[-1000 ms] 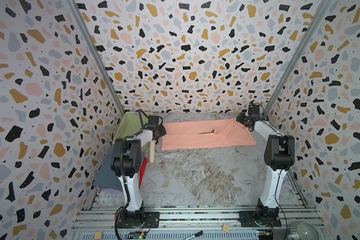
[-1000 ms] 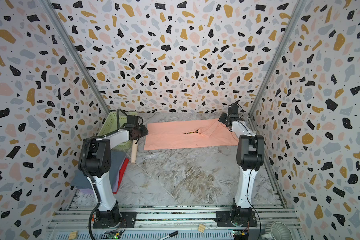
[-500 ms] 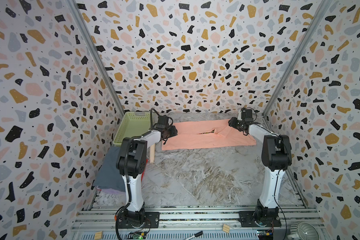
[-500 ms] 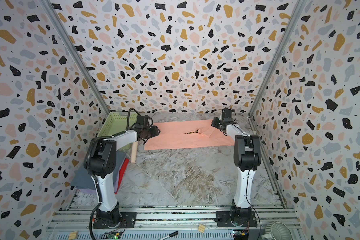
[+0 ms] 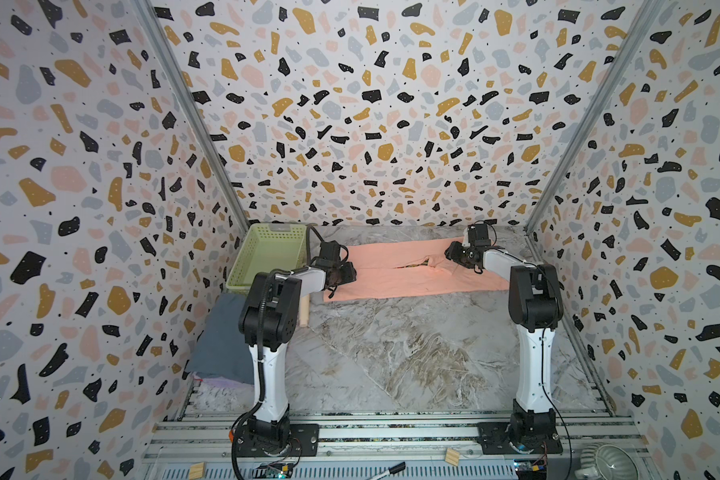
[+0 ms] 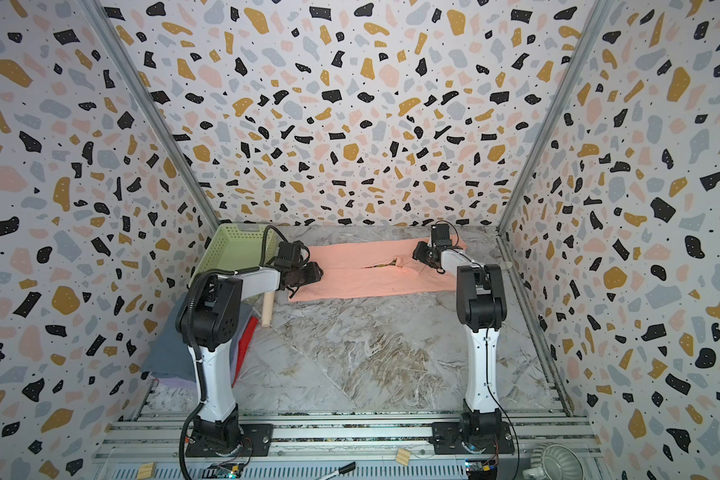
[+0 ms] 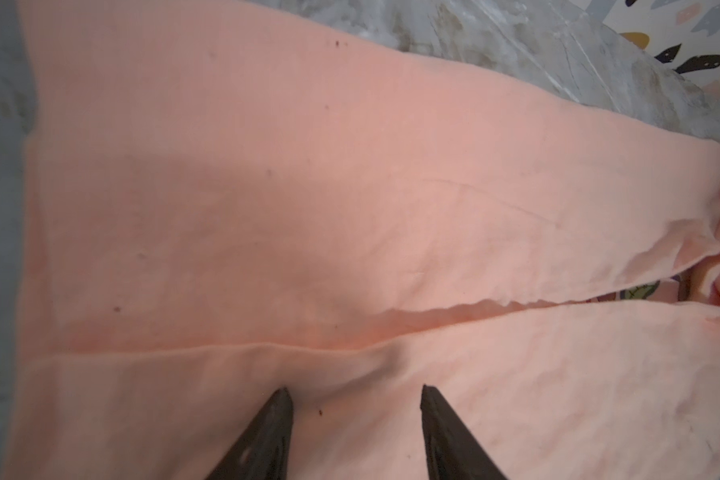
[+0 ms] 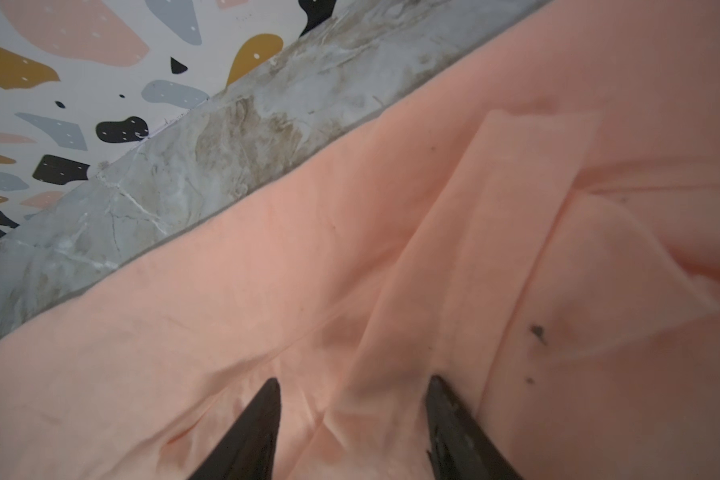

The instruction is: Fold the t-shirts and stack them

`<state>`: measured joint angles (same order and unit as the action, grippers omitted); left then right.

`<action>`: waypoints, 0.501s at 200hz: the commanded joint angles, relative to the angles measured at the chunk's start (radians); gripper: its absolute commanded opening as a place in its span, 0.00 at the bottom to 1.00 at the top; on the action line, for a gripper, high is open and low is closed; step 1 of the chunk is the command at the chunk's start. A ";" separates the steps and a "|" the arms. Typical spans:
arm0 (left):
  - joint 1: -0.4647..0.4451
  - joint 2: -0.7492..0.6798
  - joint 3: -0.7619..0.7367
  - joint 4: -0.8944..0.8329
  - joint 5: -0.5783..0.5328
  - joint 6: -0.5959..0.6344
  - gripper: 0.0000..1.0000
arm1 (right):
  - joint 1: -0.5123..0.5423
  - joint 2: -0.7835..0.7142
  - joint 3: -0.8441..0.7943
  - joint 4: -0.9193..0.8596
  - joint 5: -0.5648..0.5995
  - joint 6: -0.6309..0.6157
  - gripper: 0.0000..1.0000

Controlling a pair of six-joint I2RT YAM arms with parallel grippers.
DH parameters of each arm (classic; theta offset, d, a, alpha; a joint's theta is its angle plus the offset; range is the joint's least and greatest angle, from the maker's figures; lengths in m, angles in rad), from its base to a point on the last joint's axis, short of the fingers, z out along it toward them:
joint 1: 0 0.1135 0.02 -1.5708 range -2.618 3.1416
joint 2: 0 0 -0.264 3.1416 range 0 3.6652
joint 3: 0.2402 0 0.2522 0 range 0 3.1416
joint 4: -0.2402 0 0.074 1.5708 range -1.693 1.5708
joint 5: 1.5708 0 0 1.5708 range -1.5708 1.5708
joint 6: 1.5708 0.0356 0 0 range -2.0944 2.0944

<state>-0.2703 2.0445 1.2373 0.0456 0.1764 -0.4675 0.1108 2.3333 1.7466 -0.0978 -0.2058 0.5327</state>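
from my station i see the salmon-peach t-shirt (image 5: 412, 270) lying flat at the far end of the marble tabletop (image 5: 391, 353), stretched sideways between the two arms. its long edges are folded in and meet along a seam down the middle. a sliver of green print shows in the gap near the right end.

the left gripper (image 7: 354, 395) sits low over the shirt's left end. in the left wrist view its two dark tips stand clearly apart with only flat cloth under and between them, so it has hold of nothing.

the right gripper (image 8: 352, 384) is at the shirt's right end, near the far edge of the cloth. its jaws are also spread. a raised fold of cloth runs up between the tips, but the tips straddle it rather than pinch it, and i see nothing clamped.

the pale green basket (image 5: 267, 253) stands in the far left corner, just beside the shirt's left end. the wooden stick (image 5: 304, 311) lies in front of the basket, partly under the left arm. near the left wall are the folded shirts: the slate-grey t-shirt (image 5: 221, 336) on top, the lavender t-shirt (image 5: 221, 380) peeking out beneath and the red t-shirt (image 6: 246, 336) showing at the stack's right edge.
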 commanded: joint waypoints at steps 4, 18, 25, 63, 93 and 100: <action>-0.075 -0.089 -0.237 -0.077 0.012 -0.034 0.53 | 0.004 0.091 0.084 -0.040 -0.086 0.021 0.57; -0.141 -0.167 -0.367 -0.067 0.028 -0.041 0.53 | 0.009 0.121 0.121 0.006 -0.141 0.034 0.57; -0.184 -0.204 -0.416 -0.076 0.043 -0.033 0.53 | 0.015 0.132 0.131 0.036 -0.178 0.038 0.57; -0.524 -0.321 -0.539 -0.097 0.099 -0.068 0.53 | 0.077 0.190 0.199 0.164 -0.330 0.053 0.57; -0.659 -0.343 -0.478 -0.061 0.132 -0.090 0.53 | 0.147 0.228 0.234 0.281 -0.468 0.056 0.57; -0.660 -0.350 -0.459 -0.063 0.124 -0.095 0.53 | 0.158 0.236 0.250 0.296 -0.498 0.056 0.57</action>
<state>-0.9066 1.6833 0.7658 0.1150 0.2626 -0.5198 0.2005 2.5420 1.9499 0.1276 -0.5365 0.5781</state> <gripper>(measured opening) 0.530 0.568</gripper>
